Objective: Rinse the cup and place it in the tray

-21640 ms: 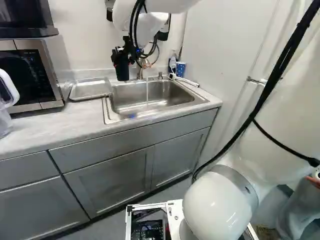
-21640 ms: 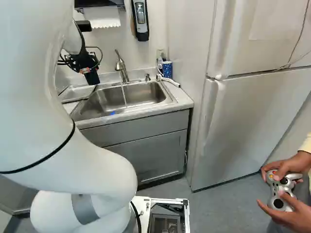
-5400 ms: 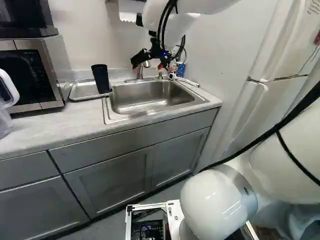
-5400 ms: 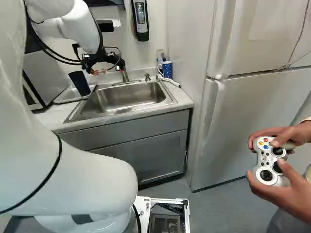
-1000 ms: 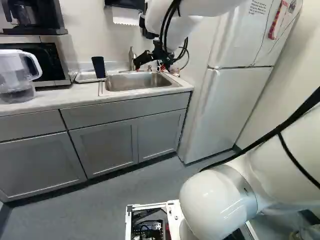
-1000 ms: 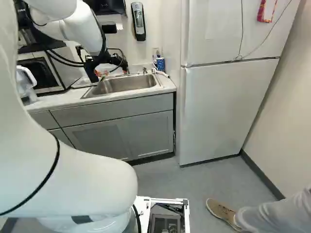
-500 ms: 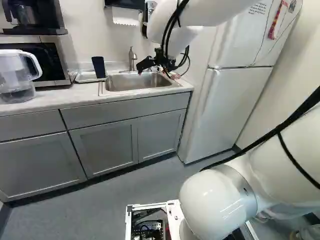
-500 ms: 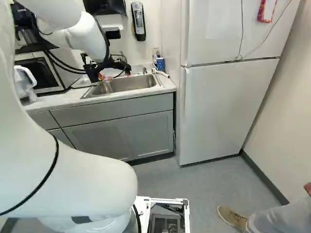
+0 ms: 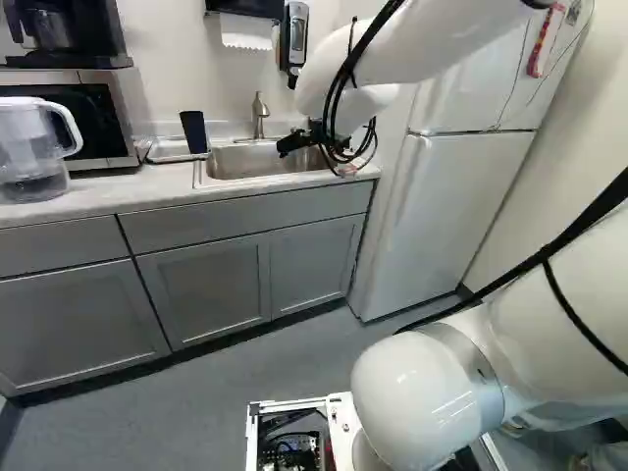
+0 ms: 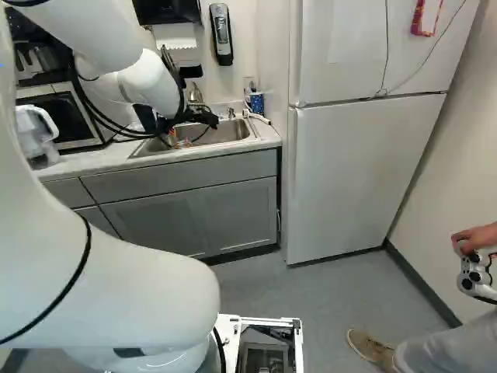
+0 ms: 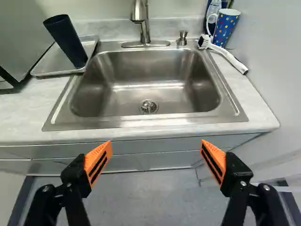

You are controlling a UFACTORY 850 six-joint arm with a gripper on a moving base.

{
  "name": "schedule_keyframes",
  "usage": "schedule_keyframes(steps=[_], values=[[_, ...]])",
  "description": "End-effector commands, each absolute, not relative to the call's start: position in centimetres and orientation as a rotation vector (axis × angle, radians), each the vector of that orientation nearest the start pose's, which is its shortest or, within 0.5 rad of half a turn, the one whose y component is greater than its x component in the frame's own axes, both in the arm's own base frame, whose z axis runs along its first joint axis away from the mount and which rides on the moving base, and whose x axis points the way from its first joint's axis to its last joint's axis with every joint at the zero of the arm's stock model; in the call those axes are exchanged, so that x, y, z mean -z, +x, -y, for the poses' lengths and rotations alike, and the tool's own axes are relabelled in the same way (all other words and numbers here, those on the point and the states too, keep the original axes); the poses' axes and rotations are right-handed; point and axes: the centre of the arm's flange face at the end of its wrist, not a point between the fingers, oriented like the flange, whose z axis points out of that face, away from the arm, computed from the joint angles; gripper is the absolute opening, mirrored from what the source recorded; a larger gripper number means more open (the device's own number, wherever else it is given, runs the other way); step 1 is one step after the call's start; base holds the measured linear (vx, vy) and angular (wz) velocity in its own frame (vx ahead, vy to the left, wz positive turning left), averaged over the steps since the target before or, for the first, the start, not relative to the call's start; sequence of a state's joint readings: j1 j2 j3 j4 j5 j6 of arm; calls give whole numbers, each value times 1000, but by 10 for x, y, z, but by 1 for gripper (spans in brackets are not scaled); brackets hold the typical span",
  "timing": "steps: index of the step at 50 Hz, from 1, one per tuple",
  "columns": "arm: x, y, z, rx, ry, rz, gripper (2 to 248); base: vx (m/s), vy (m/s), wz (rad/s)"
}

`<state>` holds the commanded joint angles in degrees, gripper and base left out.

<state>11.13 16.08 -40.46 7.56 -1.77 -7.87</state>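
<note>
My gripper hangs before the sink in the left base view. The wrist view shows the gripper open, nothing between its orange pads. Ahead of it are the steel sink and the faucet, with no water running. A dark cup stands mouth up in the metal tray, by the tray edge nearest the sink. The same cup shows well apart from the gripper in the left base view.
Left of the tray are a microwave and a water pitcher. A spotted blue cup and a white-handled brush sit on the sink's other side. The fridge stands right of the counter.
Since the oldest frames, the cup was released in the tray and the water stopped. The base has moved back and turned. Over the last second, the arm drew the gripper back from the faucet.
</note>
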Motion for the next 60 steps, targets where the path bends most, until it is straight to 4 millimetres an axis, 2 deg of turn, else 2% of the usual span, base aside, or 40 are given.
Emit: schedule_keyframes(steps=[25, 42, 60], values=[[-512, 379, -52, 1523, -2685, 184, 247, 0, 0, 0], [-464, 357, -34, 1616, -2662, 125, 247, 0, 0, 0], [-426, 331, -20, 1694, -2632, 77, 247, 0, 0, 0]])
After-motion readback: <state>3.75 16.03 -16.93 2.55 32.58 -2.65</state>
